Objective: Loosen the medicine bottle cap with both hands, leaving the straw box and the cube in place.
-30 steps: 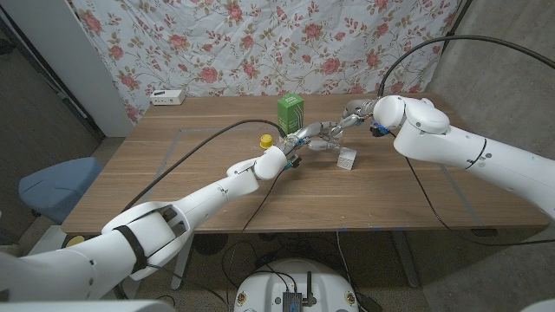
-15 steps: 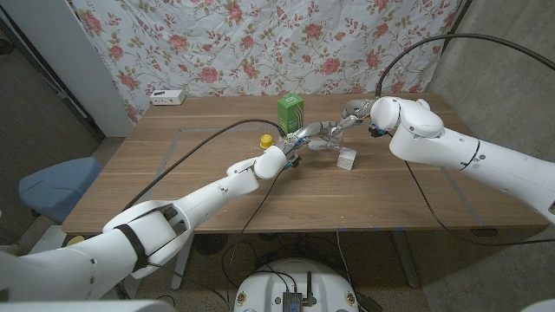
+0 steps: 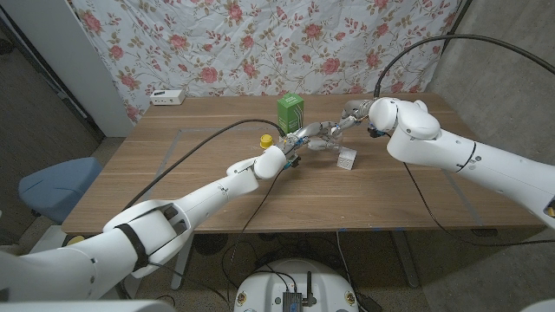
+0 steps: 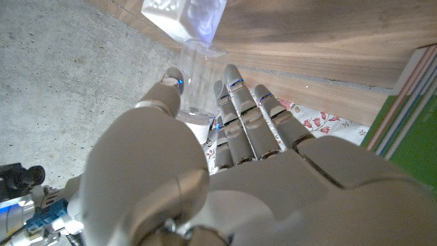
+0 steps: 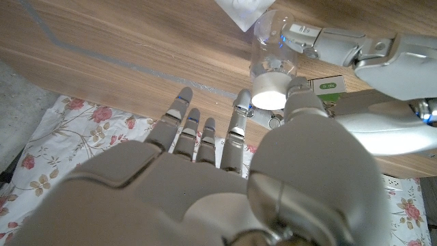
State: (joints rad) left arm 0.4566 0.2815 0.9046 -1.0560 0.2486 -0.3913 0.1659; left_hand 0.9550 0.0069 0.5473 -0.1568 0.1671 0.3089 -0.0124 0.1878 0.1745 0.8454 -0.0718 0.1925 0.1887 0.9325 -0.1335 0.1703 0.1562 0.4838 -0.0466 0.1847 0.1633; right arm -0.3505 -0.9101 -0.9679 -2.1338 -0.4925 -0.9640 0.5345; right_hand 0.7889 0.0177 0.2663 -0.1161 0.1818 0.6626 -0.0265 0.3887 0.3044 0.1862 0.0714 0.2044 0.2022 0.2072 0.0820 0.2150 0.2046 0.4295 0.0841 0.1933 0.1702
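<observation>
Gripping the clear plastic medicine bottle (image 5: 272, 51) around its body, the left hand (image 3: 292, 149) has its fingers (image 4: 240, 113) wrapped about it above the wooden counter (image 3: 173, 186). The right hand (image 3: 334, 130) pinches the bottle's round white cap (image 5: 269, 91) between thumb and one of its fingers (image 5: 239, 116), the others spread. Just beyond the fingers stands the green straw box (image 3: 290, 113); the white cube (image 3: 348, 159) sits just beside the bottle. A yellow-capped item (image 3: 267, 139) lies near the left hand.

On the wooden table (image 3: 173, 186) there stood one green straw box (image 3: 290, 113) and one white cube (image 3: 347, 159), with one clear medicine bottle held above it. One yellow object (image 3: 267, 139) and one white power strip (image 3: 168, 97) were there too, and two robot hands met at the bottle
</observation>
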